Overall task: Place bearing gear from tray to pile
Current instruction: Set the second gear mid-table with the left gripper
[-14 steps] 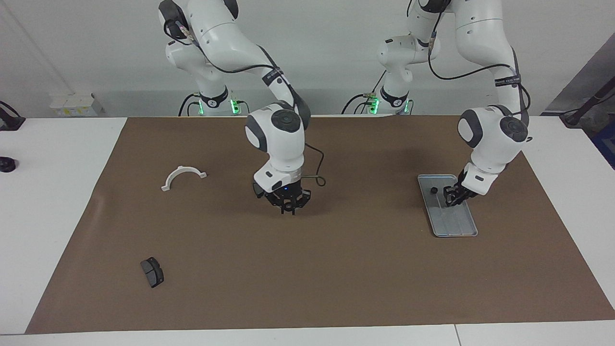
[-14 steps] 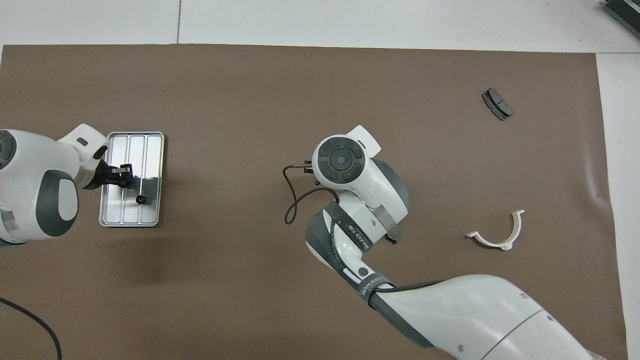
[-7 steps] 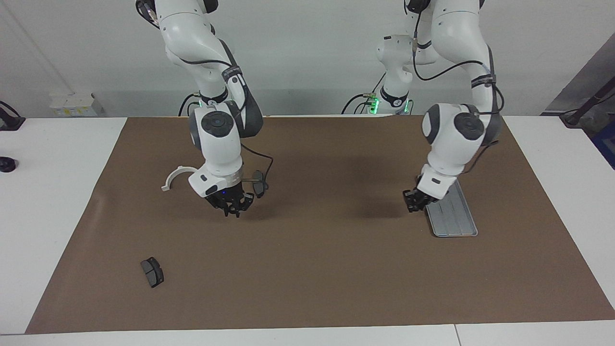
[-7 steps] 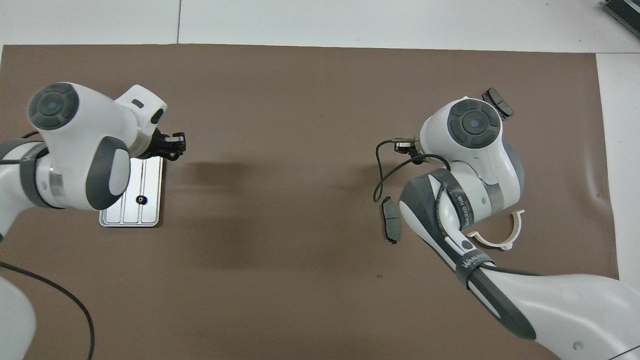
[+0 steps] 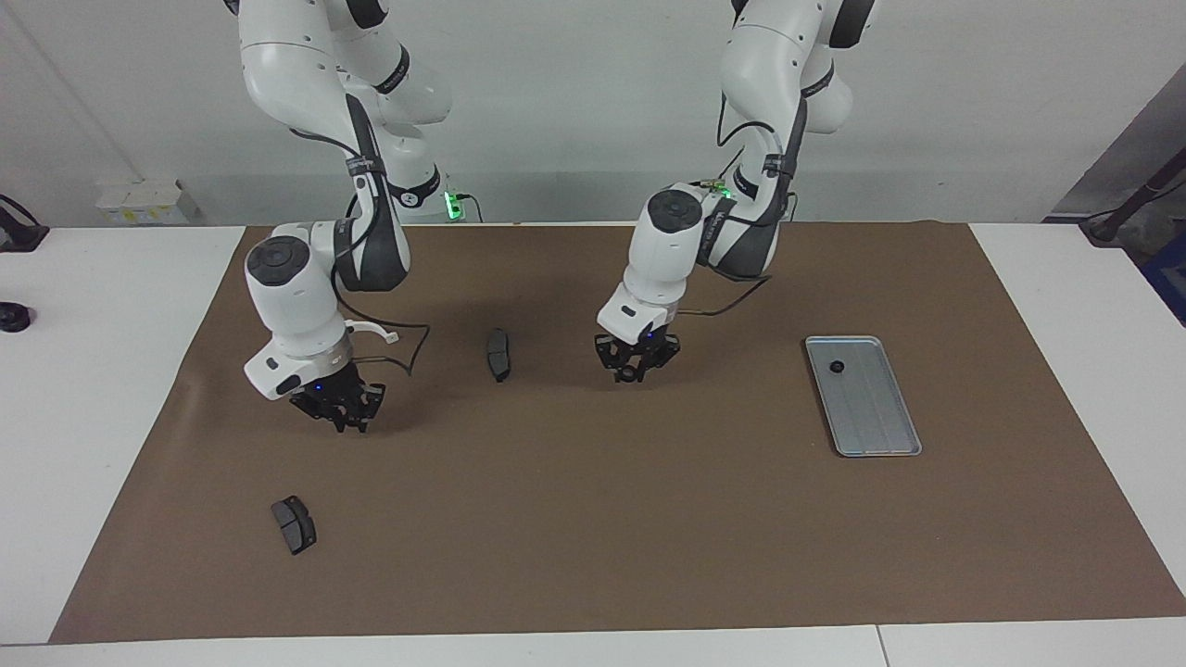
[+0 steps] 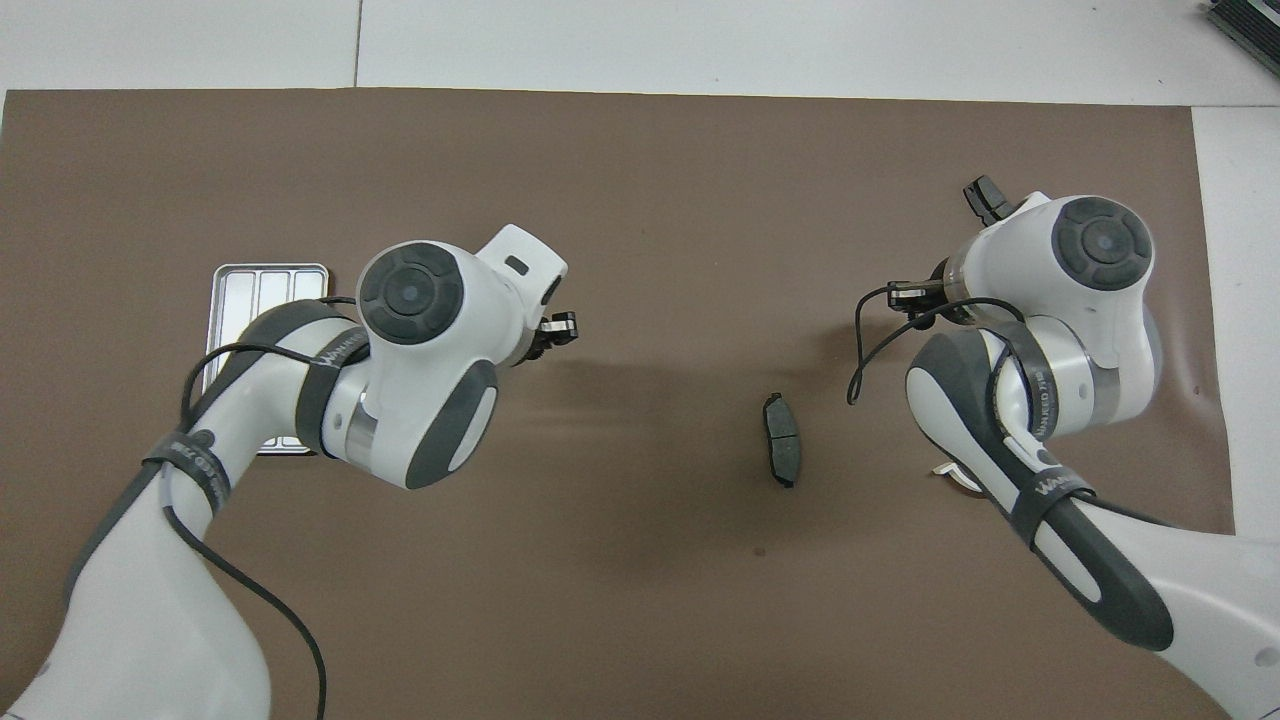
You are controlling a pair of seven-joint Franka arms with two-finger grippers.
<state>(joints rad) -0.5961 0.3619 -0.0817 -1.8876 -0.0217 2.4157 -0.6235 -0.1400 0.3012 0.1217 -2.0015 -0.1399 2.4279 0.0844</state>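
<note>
**Q:** Silver-grey tray, what's in it?

**Me:** Flat silver-grey ridged metal tray (image 5: 876, 431) sits toward my left arm's end of the surface. One item inside: the small dark round bearing gear (image 5: 837, 367), at the tray end nearer my bases. Rest of the tray is bare ridges.

**Q:** What just changed?

**Me:** A sec ago my left hand (image 5: 636, 368) was down in the tray, just beside the gear. Now it's off the tray and over the middle of the brown mat (image 5: 649, 519). Gear hasn't budged. That hand is partly open; can't tell whether it's carrying anything.

**Q:** Right hand?

**Me:** Was over mid-mat. Now my right hand (image 5: 339, 410) hangs low toward my right arm's end, near the white half-ring plastic bracket (image 5: 375, 327), which my arm mostly hides. Its state: partly open too, can't tell if it's carrying anything either. A dark grey curved brake pad (image 5: 498, 354) now shows on the mat between my two hands. The 2nd pad (image 5: 294, 524), farther from me, is unmoved.

**Q:** So, for the task?

**Me:** My read: no transfer yet, since the gear is still in the tray, well apart from the pile. Left hand prob. needs to go back for it.
</note>
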